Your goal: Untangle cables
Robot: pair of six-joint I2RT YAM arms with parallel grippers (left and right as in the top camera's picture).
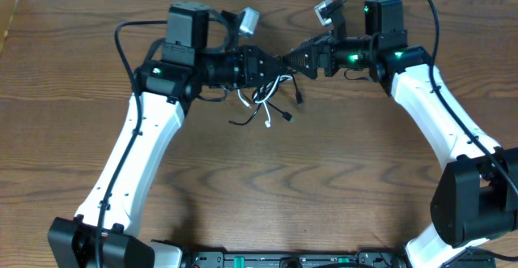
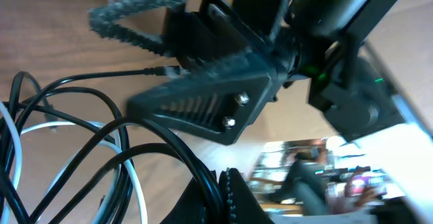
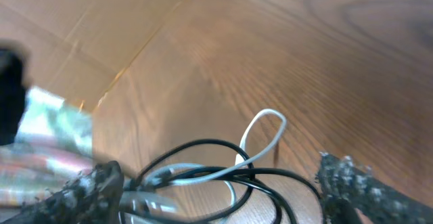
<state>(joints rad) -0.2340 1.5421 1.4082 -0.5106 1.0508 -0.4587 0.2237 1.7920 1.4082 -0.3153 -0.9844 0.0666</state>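
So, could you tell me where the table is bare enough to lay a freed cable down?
Bare table lies between left arm and right arm, in front of the cables, and outside the left arm. The back centre is crowded: left gripper and right gripper meet at the tangle.

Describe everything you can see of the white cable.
The white cable is a thin, smooth, flexible cord, plastic-sheathed by its look. It is tangled with the black cables, crossing and touching them, in a bundle between the two grippers over the wooden table. In the right wrist view one narrow loop sticks out of the tangle, between the open jaws of the right gripper. One of its end plugs can be made out below the tangle. A black cable, not the white one, seems to run into the shut left gripper.
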